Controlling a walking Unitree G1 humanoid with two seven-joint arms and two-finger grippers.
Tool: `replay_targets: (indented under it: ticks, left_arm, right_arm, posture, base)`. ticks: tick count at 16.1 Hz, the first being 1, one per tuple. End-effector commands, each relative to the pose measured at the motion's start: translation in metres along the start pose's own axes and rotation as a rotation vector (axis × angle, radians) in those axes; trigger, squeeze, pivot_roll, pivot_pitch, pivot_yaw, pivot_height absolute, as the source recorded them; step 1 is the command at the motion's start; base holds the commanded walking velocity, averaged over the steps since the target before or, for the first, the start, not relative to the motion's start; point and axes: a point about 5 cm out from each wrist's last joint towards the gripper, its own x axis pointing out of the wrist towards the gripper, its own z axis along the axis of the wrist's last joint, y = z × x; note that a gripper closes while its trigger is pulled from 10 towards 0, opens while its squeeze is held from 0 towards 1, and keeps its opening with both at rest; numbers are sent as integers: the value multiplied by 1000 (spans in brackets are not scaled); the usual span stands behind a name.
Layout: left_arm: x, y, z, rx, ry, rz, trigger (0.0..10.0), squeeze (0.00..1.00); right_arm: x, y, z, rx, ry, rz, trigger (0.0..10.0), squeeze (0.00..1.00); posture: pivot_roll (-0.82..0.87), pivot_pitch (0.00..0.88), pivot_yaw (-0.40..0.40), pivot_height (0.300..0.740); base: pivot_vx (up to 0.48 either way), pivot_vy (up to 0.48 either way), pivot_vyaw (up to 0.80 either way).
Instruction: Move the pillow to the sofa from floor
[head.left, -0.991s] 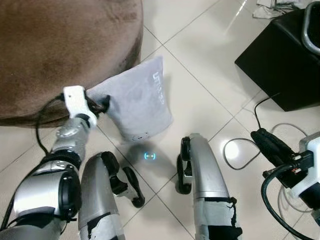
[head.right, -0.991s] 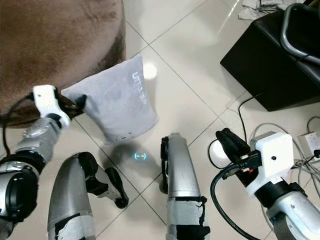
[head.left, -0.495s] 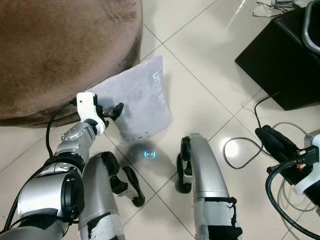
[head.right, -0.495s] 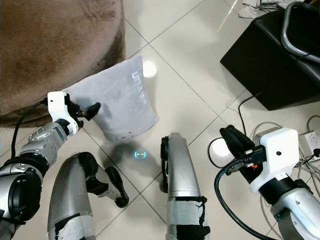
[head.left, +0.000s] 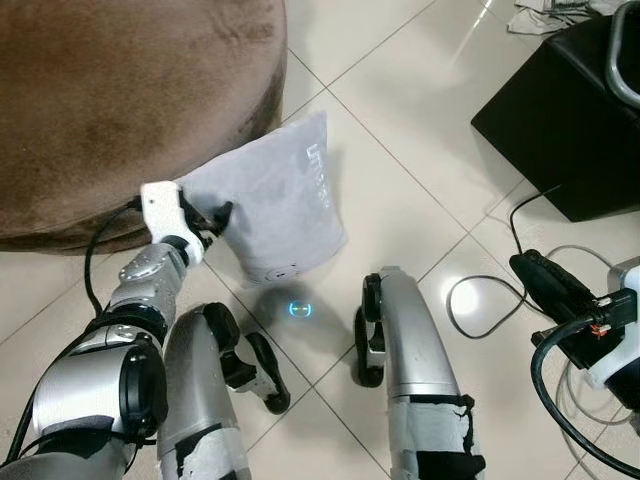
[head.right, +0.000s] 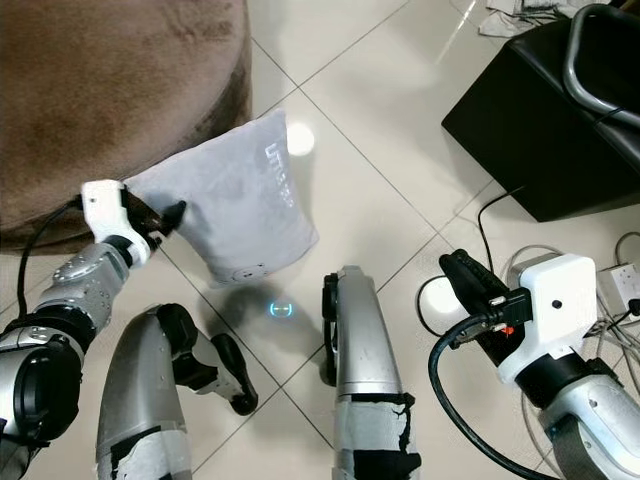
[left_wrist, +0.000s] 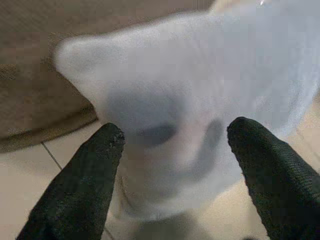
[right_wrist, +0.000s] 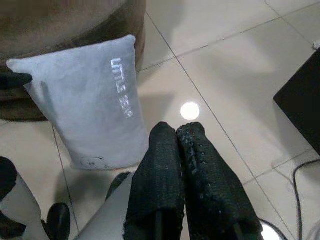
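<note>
A grey pillow (head.left: 275, 200) with white lettering stands on the tiled floor, leaning against the brown sofa (head.left: 120, 100). My left gripper (head.left: 215, 222) is at the pillow's near left corner. In the left wrist view its fingers (left_wrist: 95, 165) are spread wide, open, and the pillow corner (left_wrist: 165, 100) sits just ahead of them, not clamped. My right gripper (head.right: 460, 268) hangs low on the right, well away from the pillow. Its two fingers (right_wrist: 165, 150) are pressed together, shut on nothing, and the pillow (right_wrist: 90, 105) lies beyond them.
A black box-shaped seat (head.left: 565, 110) with a metal tube stands at the upper right. Black and white cables (head.left: 480, 300) loop over the tiles by my right arm, near a white socket strip (head.right: 622, 275). My own legs (head.left: 410, 360) stand just below the pillow.
The left gripper, which half a second ago had moved further over the pillow, has drawn back slightly to the left. The right arm has barely moved.
</note>
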Motion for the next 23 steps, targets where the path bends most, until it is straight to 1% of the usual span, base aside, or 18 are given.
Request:
replay_targets:
  ticks: [1, 2, 3, 4, 6, 7, 8, 10, 11, 13, 14, 15, 16, 17, 18, 19, 21, 23]
  left_arm:
    - [-3, -3, -10, -15, 4, -32, 0, 0]
    - [1, -25, -8, 8, -49, -186, 0, 0]
    - [1, -33, -9, 20, -69, -238, 0, 0]
    - [0, -43, -9, 69, -107, -289, 0, 0]
    - [-10, -49, -15, 214, -147, -341, 0, 0]
    - [-18, -45, -18, 281, -171, -323, 0, 0]
    - [-26, -43, -15, 304, -207, -307, 0, 0]
    - [-42, -44, -7, 310, -248, -289, 0, 0]
    - [-46, -43, -8, 314, -238, -278, 0, 0]
    - [-50, -34, -11, 332, -217, -110, 0, 0]
    - [-57, -45, -19, 314, -223, -146, 10000, 0]
    - [-69, -55, -31, 286, -184, -158, 10000, 0]
    - [-76, -56, -37, 268, -181, -138, 10000, 0]
    - [-79, -56, -38, 256, -190, -125, 10000, 0]
    - [-85, -53, -42, 286, -200, -75, 10000, 0]
    - [-88, -54, -43, 326, -206, -71, 10000, 0]
    - [-95, -58, -42, 287, -210, -72, 10000, 0]
    - [-97, -61, -44, 311, -196, -98, 10000, 0]
  right_arm:
    - [0, 1, -11, 34, 28, -13, 10000, 0]
    - [10, 2, -26, 93, 27, -32, 10000, 0]
    - [13, 3, -31, 113, 26, -43, 10000, 0]
    - [24, 6, -40, 136, 28, -45, 10000, 0]
    - [43, 10, -56, 164, 47, -39, 10000, 0]
    - [58, 9, -76, 185, 99, -63, 10000, 0]
    - [68, 7, -92, 199, 134, -106, 10000, 0]
    - [76, 6, -110, 233, 177, -153, 10000, 0]
    - [82, 9, -121, 265, 209, -153, 10000, 0]
    - [98, 18, -137, 221, 292, -170, 10000, 0]
    - [104, 21, -137, 170, 258, -165, 10000, 0]
    - [107, 23, -135, 159, 221, -159, 10000, 0]
    - [107, 24, -135, 169, 206, -154, 10000, 0]
    - [108, 25, -135, 171, 201, -153, 10000, 0]
    - [108, 27, -133, 191, 177, -129, 10000, 0]
    - [107, 26, -132, 211, 151, -136, 10000, 0]
    - [109, 25, -132, 195, 127, -158, 10000, 0]
    - [110, 25, -129, 191, 109, -160, 10000, 0]
  posture:
    - [-383, 525, -9, 563]
    - [-311, 488, 25, 563]
    - [-311, 488, 25, 563]
    - [-244, 463, 58, 563]
    - [-192, 450, 74, 563]
    - [-139, 419, 94, 563]
    - [-95, 389, 110, 563]
    - [-62, 360, 122, 563]
    - [-62, 360, 122, 563]
    - [-24, 303, 127, 563]
    - [-23, 278, 124, 563]
    - [-21, 254, 105, 563]
    - [-22, 247, 92, 563]
    - [-22, 247, 92, 563]
    - [-21, 235, 77, 563]
    - [-18, 230, 74, 568]
    - [-29, 222, 73, 593]
    - [-38, 213, 76, 608]
  base:
    - [0, 0, 0]
    - [0, 0, 0]
    - [0, 0, 0]
    - [0, 0, 0]
    - [0, 0, 0]
    - [0, 0, 0]
    - [0, 0, 0]
    - [0, 0, 0]
    - [0, 0, 0]
    - [0, 0, 0]
    - [0, 0, 0]
    - [0, 0, 0]
    - [0, 0, 0]
    - [0, 0, 0]
    - [0, 0, 0]
    - [0, 0, 0]
    - [0, 0, 0]
    - [0, 0, 0]
